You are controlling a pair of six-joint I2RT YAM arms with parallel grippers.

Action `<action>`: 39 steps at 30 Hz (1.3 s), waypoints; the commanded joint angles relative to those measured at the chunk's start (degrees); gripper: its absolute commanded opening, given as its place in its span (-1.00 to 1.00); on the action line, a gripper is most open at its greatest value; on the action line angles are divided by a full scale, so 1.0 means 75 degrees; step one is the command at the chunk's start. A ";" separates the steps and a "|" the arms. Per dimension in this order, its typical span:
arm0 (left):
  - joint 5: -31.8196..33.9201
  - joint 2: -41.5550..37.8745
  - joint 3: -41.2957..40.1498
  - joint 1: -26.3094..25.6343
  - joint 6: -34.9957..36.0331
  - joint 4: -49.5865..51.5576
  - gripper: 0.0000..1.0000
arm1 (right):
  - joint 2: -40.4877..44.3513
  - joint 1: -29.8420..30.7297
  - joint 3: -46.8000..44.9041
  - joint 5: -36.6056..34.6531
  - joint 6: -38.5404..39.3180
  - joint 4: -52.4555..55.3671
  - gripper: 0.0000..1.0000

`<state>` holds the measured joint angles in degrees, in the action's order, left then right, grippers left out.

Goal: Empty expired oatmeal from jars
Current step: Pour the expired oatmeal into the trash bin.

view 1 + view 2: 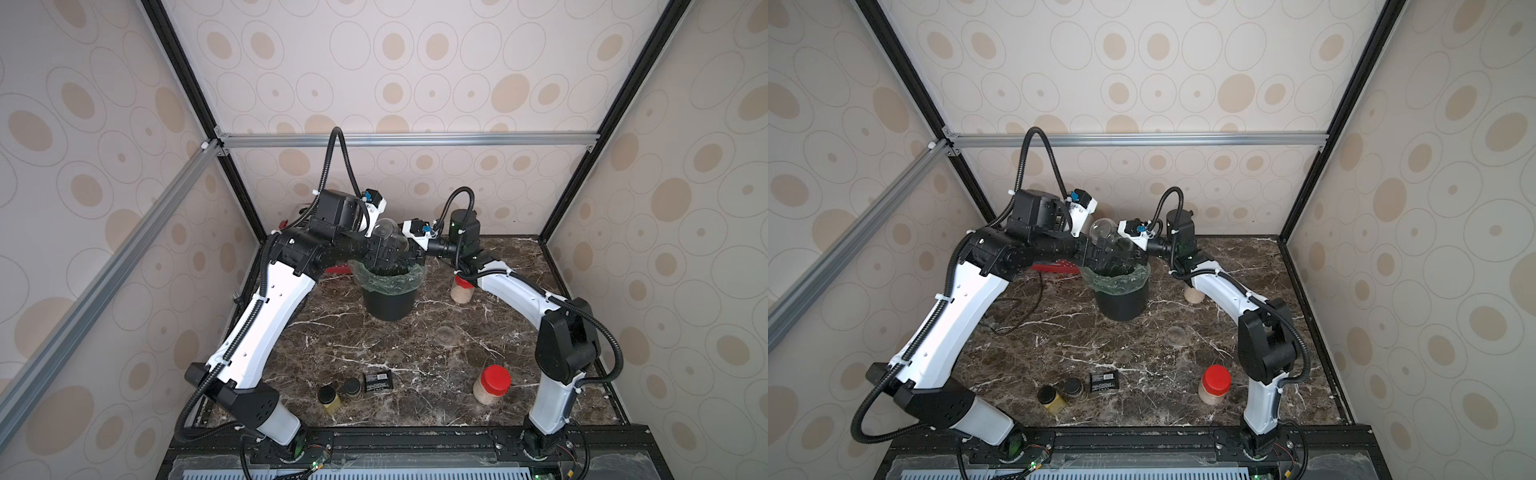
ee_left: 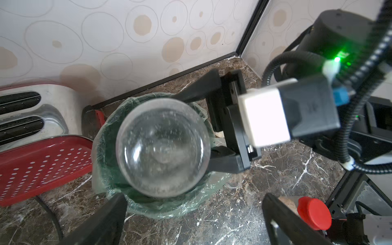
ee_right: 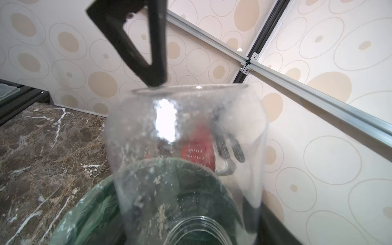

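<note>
An inverted jar (image 1: 388, 232) hangs over the bin (image 1: 388, 307); lidded jar (image 1: 462, 291) at right.

Top views: set high over the front edge, tilted down toward the back wall (image 1: 415, 83). Far off, whole table (image 1: 374, 345) in frame, nearly alike in both top views.

Left wrist view: close, looking down onto the base of the upturned clear jar (image 2: 163, 146) over the bin (image 2: 161, 210).

Right wrist view: closest, side-on against that jar (image 3: 186, 148), facing a wall corner.

Shared by all four: jar above bin.
</note>
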<state>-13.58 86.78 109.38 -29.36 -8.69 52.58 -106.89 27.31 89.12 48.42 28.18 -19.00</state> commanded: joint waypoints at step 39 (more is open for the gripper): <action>-0.0244 -0.1206 -0.1703 0.0054 -0.0890 -0.2102 0.98 | 0.0987 0.0569 -0.1026 -0.2847 -0.5420 -0.1383 -0.75</action>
<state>-14.22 77.58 95.37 -29.23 -13.78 38.15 -102.06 30.98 80.44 29.58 -11.18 -31.24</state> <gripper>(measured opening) 0.991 0.709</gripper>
